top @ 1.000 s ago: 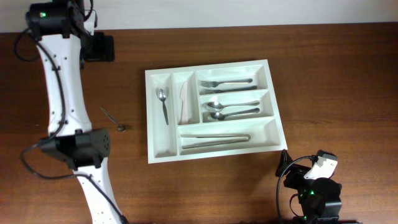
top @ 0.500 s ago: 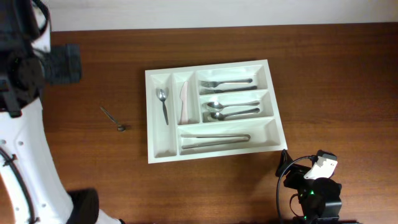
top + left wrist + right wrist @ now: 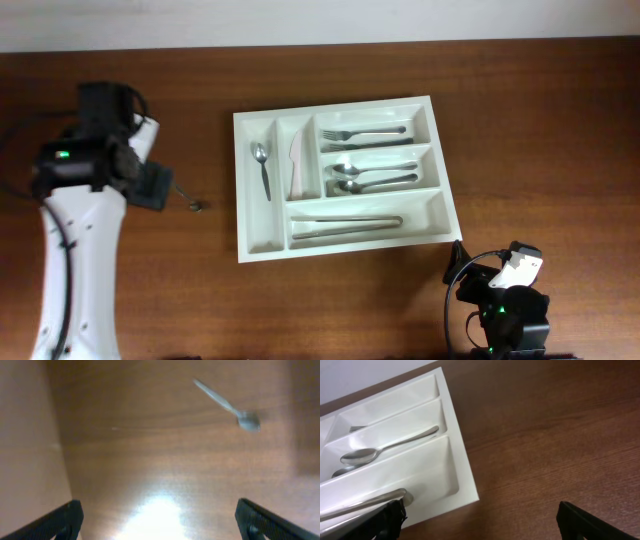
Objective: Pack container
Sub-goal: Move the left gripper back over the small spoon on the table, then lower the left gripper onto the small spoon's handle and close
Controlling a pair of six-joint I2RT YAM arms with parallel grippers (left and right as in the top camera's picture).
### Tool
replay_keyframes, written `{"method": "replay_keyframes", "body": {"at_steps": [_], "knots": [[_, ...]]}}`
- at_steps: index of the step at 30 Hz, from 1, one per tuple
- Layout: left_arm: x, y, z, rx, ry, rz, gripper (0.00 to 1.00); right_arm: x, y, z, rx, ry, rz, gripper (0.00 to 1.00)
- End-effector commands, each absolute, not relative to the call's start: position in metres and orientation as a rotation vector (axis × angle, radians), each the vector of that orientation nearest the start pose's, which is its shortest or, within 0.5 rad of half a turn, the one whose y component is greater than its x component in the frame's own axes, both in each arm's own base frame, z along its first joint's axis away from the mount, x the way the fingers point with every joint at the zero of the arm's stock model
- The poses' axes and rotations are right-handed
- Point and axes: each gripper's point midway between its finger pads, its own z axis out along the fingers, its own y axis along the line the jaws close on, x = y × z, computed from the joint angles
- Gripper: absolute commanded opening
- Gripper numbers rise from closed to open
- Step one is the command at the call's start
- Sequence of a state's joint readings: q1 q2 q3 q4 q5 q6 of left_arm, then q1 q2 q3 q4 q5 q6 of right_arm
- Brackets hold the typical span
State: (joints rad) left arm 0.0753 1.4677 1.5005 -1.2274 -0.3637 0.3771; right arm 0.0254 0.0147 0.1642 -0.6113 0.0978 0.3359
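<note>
- we judge the step in hand to be fetching the last loose piece: a small spoon (image 3: 227, 406) on the table (image 3: 520, 120), just left of the container (image 3: 262, 232), which sits mid-frame overhead with cutlery in it.
- our left gripper (image 3: 157, 506) hovers near the spoon, fingers spread wide and empty.
- our right gripper (image 3: 480, 506) sits at lower right, fingers apart and empty.
- next, we think, the left gripper must centre over the handle, descend and close.
</note>
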Motion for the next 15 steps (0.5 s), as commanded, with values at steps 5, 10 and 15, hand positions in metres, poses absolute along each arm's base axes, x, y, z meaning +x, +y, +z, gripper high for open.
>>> {"method": "replay_keyframes", "body": {"at_steps": [5,10,15], "knots": [[0.343,0.054,0.132,0.869,2.772,0.432,0.97,0.209,-0.016,0.103,0.392,1.986,0.104,0.99],[0.361,0.052,0.115,0.974,2.736,0.449,0.94,0.209,-0.016,0.103,0.392,1.986,0.104,0.99],[0.361,0.049,0.086,1.056,2.8,0.436,0.71,0.209,-0.016,0.103,0.392,1.986,0.104,0.99]]}}
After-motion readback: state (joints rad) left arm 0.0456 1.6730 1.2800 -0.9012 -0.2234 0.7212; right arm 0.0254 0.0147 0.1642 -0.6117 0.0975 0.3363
